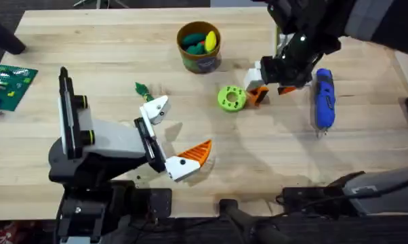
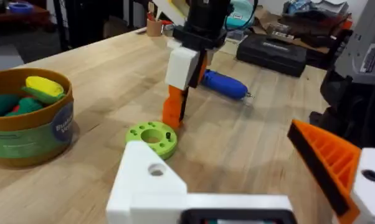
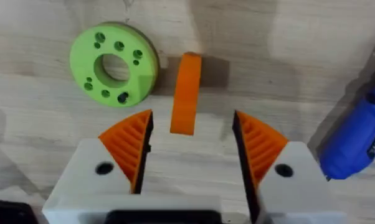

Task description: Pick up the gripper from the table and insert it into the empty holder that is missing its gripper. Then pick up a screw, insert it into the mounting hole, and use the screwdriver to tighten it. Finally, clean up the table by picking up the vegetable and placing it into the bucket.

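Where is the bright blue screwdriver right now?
The screwdriver lies flat on the table's right side in the overhead view, just right of the right gripper and the lime-green disc.

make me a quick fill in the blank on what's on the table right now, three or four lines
1. The blue screwdriver lies flat on the ____.
2. The round disc beside the gripper piece is coloured ____.
3. The right gripper has its fingers ____ around the orange piece.
4. The yellow and teal toys sit inside the ____.

Missing words: table; green; open; bucket
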{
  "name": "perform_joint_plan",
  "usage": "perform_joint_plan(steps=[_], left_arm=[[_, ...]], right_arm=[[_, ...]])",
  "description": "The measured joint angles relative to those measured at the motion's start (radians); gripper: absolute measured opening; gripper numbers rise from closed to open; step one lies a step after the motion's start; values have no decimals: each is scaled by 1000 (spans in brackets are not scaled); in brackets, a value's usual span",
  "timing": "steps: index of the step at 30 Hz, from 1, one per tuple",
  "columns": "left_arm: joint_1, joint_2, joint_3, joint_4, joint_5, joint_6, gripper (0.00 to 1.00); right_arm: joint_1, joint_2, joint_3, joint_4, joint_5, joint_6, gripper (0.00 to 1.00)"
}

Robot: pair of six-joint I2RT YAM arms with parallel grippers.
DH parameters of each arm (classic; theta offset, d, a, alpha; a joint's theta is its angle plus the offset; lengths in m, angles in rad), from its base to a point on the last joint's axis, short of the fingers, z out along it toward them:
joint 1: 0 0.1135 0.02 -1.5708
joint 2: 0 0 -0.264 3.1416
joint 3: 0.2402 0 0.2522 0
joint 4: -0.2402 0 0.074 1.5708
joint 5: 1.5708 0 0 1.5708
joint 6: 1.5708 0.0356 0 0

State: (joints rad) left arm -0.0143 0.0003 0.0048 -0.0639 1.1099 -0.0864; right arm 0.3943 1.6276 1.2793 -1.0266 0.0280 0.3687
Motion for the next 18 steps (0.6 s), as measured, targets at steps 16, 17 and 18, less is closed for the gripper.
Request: perform_joint_plan(steps=[16, 17, 18], left_arm=[[0, 0, 0, 0, 0, 0, 986], [0, 0, 0, 0, 0, 0, 986], [0, 0, 0, 0, 0, 0, 986]], right_arm=[[2, 4, 0, 29, 0, 73, 739], [3, 8, 0, 32, 0, 74, 739], [3, 12, 0, 33, 0, 74, 739]])
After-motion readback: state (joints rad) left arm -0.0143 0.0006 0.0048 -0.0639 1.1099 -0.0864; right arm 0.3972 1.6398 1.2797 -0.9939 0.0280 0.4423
